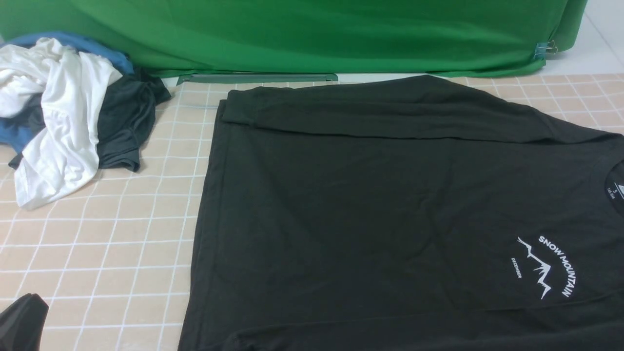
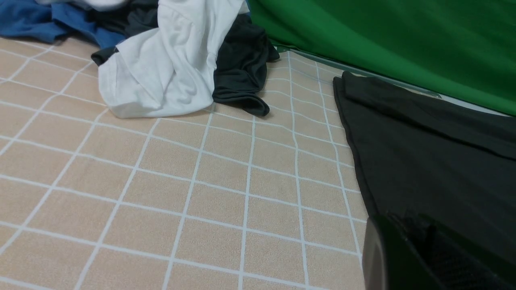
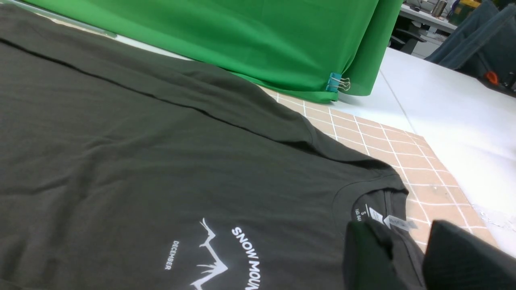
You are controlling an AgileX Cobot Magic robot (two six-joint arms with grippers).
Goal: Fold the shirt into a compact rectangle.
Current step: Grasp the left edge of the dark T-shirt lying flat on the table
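Note:
The black shirt (image 1: 380, 209) lies spread flat on the checked mat, its far edge folded over toward me. Its white mountain print (image 1: 546, 268) and round neck label (image 1: 615, 187) are at the right. My left gripper (image 1: 22, 321) sits at the near left corner, away from the shirt's hem, and is shut on nothing. In the left wrist view the left gripper (image 2: 407, 241) shows dark against the shirt (image 2: 423, 161). My right gripper (image 3: 407, 257) is out of the front view. It hovers by the collar (image 3: 377, 213) with its fingers (image 3: 363, 253) apart, and shirt (image 3: 141, 161) cloth shows in the gap.
A heap of clothes lies at the far left: a white garment (image 1: 58, 122), a dark grey one (image 1: 126, 122) and a blue one (image 1: 14, 136). A green backdrop (image 1: 292, 34) with a clip (image 1: 546, 48) hangs behind. The beige checked mat (image 1: 122, 234) ends at bare white tabletop (image 3: 443, 104) on the right.

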